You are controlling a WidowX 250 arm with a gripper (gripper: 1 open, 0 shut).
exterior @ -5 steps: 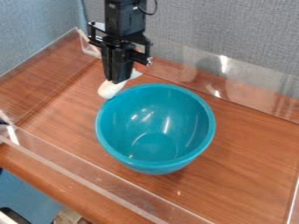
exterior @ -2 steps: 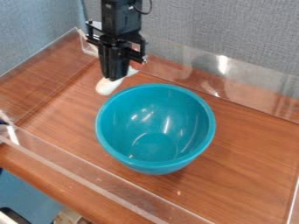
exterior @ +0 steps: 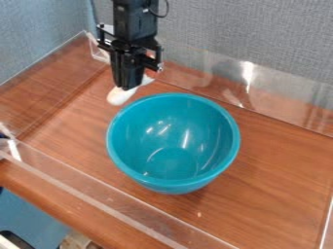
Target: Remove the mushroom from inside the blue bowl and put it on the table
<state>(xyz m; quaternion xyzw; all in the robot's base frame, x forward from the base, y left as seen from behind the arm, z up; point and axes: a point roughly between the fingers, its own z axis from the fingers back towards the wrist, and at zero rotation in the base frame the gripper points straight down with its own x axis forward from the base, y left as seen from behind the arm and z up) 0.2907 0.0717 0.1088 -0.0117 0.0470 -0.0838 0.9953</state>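
Holding nearly the same spot as a second ago, fingers (exterior: 124, 88) stay clamped on the mushroom (exterior: 120, 95), low over counter (exterior: 58, 97) beside the emptied blue bowl (exterior: 173, 141), release pending.

Blue bowl (exterior: 173, 142) blocks centre of table (exterior: 58, 102). Open wood at 9 and 3 o'clock. Acrylic walls (exterior: 267, 89) close the edges.
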